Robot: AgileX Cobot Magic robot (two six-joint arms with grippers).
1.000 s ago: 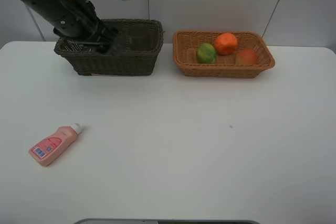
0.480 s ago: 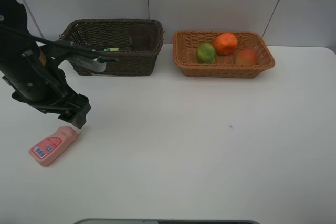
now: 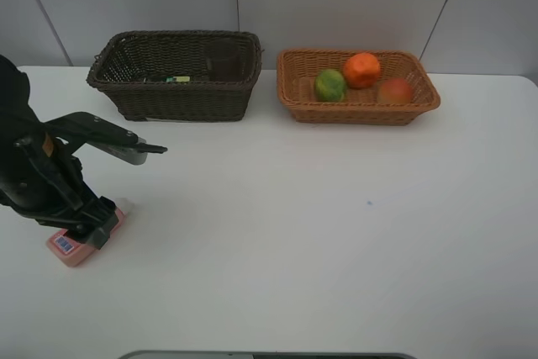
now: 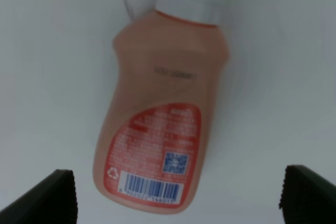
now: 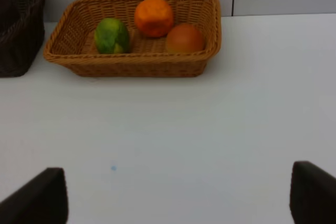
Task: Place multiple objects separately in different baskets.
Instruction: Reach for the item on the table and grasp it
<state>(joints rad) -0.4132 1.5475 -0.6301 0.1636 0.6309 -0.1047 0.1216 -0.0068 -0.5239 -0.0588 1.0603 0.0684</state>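
The pink white-capped bottle (image 3: 60, 246) lies flat on the white table at the front left. My left gripper (image 3: 91, 226) hovers right over it, open. In the left wrist view the bottle (image 4: 163, 114) fills the gap between the two dark fingertips (image 4: 52, 198), and the left gripper (image 4: 178, 198) is not closed on it. The light tan basket (image 3: 290, 90) holds the tangerine (image 3: 362, 70), the green-yellow fruit (image 3: 330, 85) and the red-orange fruit (image 3: 394, 91). The right gripper (image 5: 176, 195) is open and empty, facing that basket (image 5: 68, 59) from well short of it.
The dark brown basket (image 3: 168, 102) stands at the back left, beside the tan one; a small green-labelled thing (image 3: 177, 79) shows inside it. A wall runs behind both baskets. My left arm (image 3: 34, 166) covers the table's left edge.
My left arm has swung out of the dark brown basket, toward the front left, and come down over the pink bottle. Baskets and fruits have not moved.
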